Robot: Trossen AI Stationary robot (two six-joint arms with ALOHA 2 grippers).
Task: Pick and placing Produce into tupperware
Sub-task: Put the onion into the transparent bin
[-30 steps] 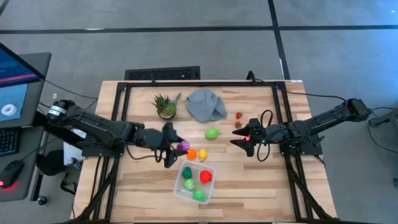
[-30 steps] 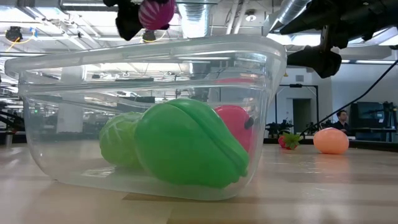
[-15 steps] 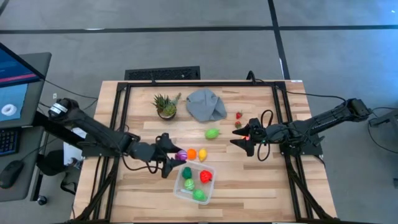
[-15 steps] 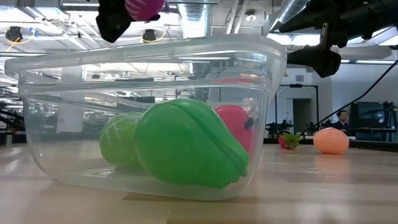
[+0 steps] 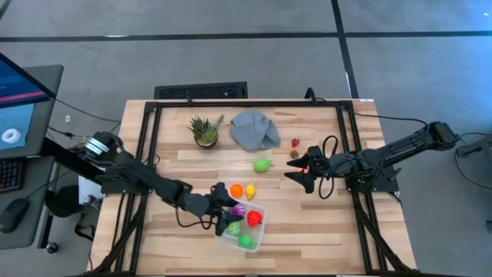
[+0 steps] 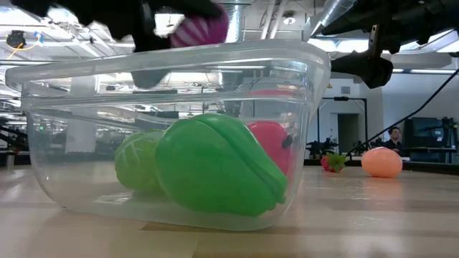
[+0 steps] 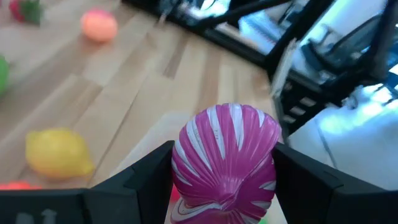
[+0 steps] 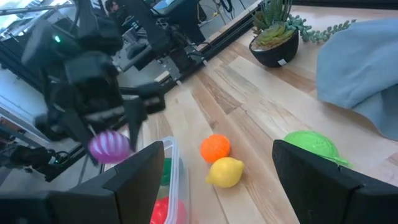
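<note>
Over the tub (image 5: 241,225), near the tabletop's front edge, the left gripper (image 5: 233,215) hangs with its fingers pinched tight on a purple onion (image 7: 227,155) — magenta with white stripes, bulb-shaped, glossy, and off the wood entirely. From table height the onion (image 6: 203,29) sits just above the tub's rim (image 6: 172,56). The tub is clear, rectangular, round-cornered, and already carries a big green piece (image 6: 215,166), a paler green one (image 6: 136,161) behind it and a red one (image 6: 269,145).

Just beyond the tub, toward mid-table, an orange (image 5: 237,189) and a lemon (image 5: 250,191) lie side by side. A lime-green piece (image 5: 262,165) rests farther back, and two small red ones (image 5: 294,148) lie near the right gripper (image 5: 300,170). That gripper waits on the right half of the tabletop with its fingers spread, holding nothing.

At the back edge, a spiky potted plant (image 5: 204,131) stands beside a crumpled grey cloth (image 5: 254,128). The surface is pale wood planking inside a black metal frame (image 5: 151,115), on a grey floor (image 5: 231,46). A monitor (image 5: 19,96) glows at far left. At table height, ceiling ducts and lights show beyond, and a person (image 6: 394,134) is far off at the right.
</note>
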